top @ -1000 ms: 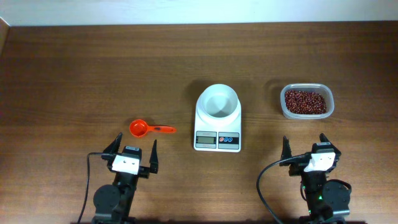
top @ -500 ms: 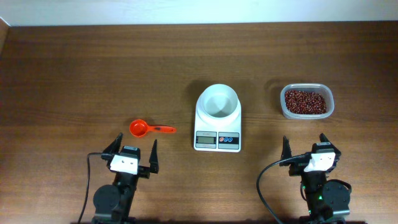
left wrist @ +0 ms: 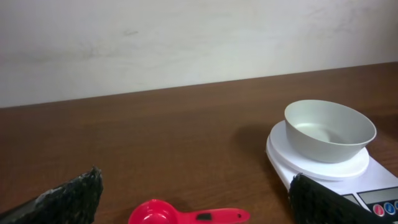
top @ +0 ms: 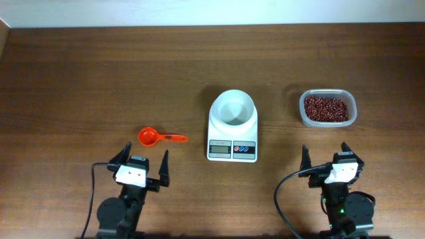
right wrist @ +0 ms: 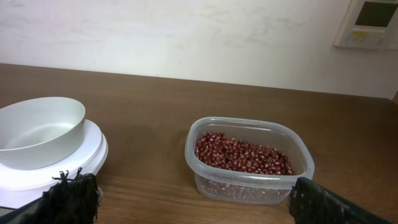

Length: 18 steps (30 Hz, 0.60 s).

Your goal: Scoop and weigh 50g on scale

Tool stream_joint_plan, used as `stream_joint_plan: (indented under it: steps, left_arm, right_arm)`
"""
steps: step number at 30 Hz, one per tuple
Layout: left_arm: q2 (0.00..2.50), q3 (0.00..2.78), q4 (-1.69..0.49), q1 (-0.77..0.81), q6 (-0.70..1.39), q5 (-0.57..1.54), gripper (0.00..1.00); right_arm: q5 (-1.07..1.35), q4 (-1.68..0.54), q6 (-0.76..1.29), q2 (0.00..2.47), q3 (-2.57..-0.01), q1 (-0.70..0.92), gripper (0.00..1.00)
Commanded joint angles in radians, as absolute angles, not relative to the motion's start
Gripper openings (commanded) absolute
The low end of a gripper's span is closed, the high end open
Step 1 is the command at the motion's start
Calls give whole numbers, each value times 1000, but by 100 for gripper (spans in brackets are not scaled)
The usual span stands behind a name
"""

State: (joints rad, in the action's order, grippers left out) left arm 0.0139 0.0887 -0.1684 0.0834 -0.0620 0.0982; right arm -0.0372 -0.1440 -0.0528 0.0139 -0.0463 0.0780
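Observation:
The white scale (top: 232, 139) stands mid-table with a round white bowl (top: 232, 108) on it, empty. Its display and red and blue buttons face the near edge. A red scoop (top: 159, 137) lies to its left, handle pointing right. My left gripper (top: 143, 159) is open just short of the scoop, nothing between its fingers; in the left wrist view the scoop (left wrist: 186, 216) lies between and ahead of the fingertips (left wrist: 74, 199), with the scale (left wrist: 336, 168) to the right. My right gripper (top: 326, 156) is open near the front edge, empty.
A clear plastic tub (top: 327, 108) of red beans sits right of the scale, straight ahead of the right gripper; in the right wrist view the tub (right wrist: 249, 158) sits centred, the bowl (right wrist: 37, 130) at left. A pale wall runs behind the table's far edge.

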Motion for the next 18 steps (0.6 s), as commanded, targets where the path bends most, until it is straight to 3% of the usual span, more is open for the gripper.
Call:
stream_joint_plan:
  steps: [1, 18]
  left_arm:
    - [14, 128, -167, 87, -52, 112, 99]
    - [14, 182, -226, 87, -11, 116, 99]
  right_arm:
    - [-35, -141, -48, 4, -34, 71, 99]
    - [-35, -141, -48, 4, -34, 71, 99]
